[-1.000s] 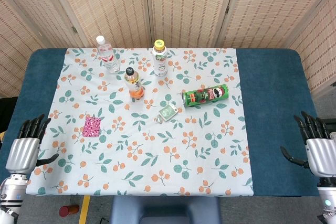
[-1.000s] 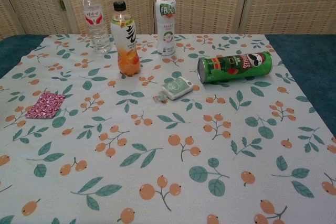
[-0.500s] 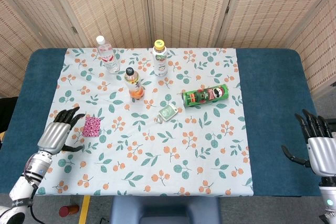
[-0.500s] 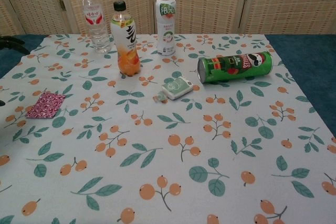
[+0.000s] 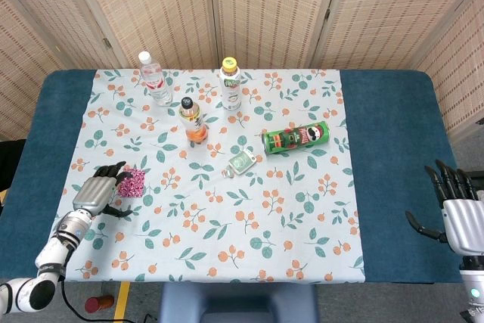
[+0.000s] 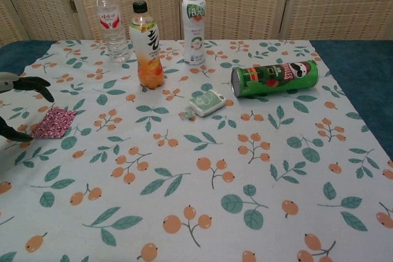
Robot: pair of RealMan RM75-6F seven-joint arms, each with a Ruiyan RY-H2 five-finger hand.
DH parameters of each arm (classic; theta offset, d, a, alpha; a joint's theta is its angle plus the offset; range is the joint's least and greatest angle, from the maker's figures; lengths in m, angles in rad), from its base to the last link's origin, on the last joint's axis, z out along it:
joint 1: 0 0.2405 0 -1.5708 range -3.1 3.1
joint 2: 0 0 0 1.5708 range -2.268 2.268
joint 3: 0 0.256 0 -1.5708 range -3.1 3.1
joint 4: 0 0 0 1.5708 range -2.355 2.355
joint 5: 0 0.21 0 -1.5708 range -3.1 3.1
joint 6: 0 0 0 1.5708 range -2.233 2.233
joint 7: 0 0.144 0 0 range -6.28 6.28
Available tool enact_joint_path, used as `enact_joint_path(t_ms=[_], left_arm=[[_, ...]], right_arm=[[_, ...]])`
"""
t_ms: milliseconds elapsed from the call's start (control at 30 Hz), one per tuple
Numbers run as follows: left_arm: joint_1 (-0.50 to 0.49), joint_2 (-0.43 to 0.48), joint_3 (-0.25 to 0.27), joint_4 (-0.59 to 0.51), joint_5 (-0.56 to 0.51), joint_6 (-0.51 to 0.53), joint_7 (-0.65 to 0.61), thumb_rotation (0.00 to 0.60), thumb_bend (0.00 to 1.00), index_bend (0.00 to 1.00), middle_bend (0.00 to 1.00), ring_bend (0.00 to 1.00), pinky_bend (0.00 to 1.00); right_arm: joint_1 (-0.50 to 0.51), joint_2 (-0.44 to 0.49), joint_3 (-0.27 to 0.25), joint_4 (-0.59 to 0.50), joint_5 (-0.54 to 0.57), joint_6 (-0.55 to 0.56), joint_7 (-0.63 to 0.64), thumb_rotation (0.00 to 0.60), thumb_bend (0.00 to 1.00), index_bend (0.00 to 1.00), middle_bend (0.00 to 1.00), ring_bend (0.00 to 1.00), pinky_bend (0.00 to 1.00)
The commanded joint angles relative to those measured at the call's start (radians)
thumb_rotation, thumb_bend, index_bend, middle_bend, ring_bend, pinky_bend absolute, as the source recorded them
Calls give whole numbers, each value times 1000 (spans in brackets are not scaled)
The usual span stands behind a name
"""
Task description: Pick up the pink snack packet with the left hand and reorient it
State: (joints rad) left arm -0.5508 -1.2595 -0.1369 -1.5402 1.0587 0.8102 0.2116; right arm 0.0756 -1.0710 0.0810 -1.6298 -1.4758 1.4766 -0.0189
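Note:
The pink snack packet point(image 5: 133, 181) point(image 6: 54, 122) lies flat on the floral tablecloth near its left edge. My left hand point(image 5: 101, 191) point(image 6: 18, 105) rests right beside it with its fingers spread around the packet's left side, holding nothing. In the chest view only the dark fingertips point(image 6: 38, 83) show at the left edge. My right hand point(image 5: 461, 220) stays off the table's right edge, fingers apart and empty.
At the back stand a clear water bottle point(image 5: 154, 79), an orange drink bottle point(image 5: 193, 121) and a white bottle with a yellow cap point(image 5: 231, 84). A green chip can point(image 5: 296, 138) lies on its side right of centre. A small green packet point(image 5: 242, 163) rests mid-table.
My left hand has come in from the table's left edge to the pink packet's side. The packet and the right hand have not moved.

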Motion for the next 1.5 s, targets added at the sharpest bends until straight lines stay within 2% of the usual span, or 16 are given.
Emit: enact_joint_path(t_ms=[33, 200, 833, 1133, 1500], left_arm=[[-1, -29, 2, 23, -7, 18, -21, 395, 247, 229, 0, 0, 0], [-3, -49, 9, 57, -10, -2, -69, 363, 150, 229, 0, 0, 0], [-41, -147, 10, 216, -67, -48, -113, 361, 148, 236, 0, 0, 0], [-44, -179, 37, 276, -58, -48, -83, 362, 148, 238, 0, 0, 0], [-16, -133, 91, 180, -118, -7, 35, 361, 148, 269, 0, 0, 0]], right_arm=[[2, -4, 0, 5, 0, -2, 5, 349, 338, 0, 0, 0, 0], [8, -11, 0, 15, -3, -10, 13, 350, 337, 0, 0, 0, 0], [10, -19, 1, 27, 12, -23, 25, 350, 337, 0, 0, 0, 0], [13, -18, 2, 23, 16, -28, 21, 350, 337, 0, 0, 0, 0], [9, -16, 0, 19, 16, -24, 22, 350, 337, 0, 0, 0, 0]])
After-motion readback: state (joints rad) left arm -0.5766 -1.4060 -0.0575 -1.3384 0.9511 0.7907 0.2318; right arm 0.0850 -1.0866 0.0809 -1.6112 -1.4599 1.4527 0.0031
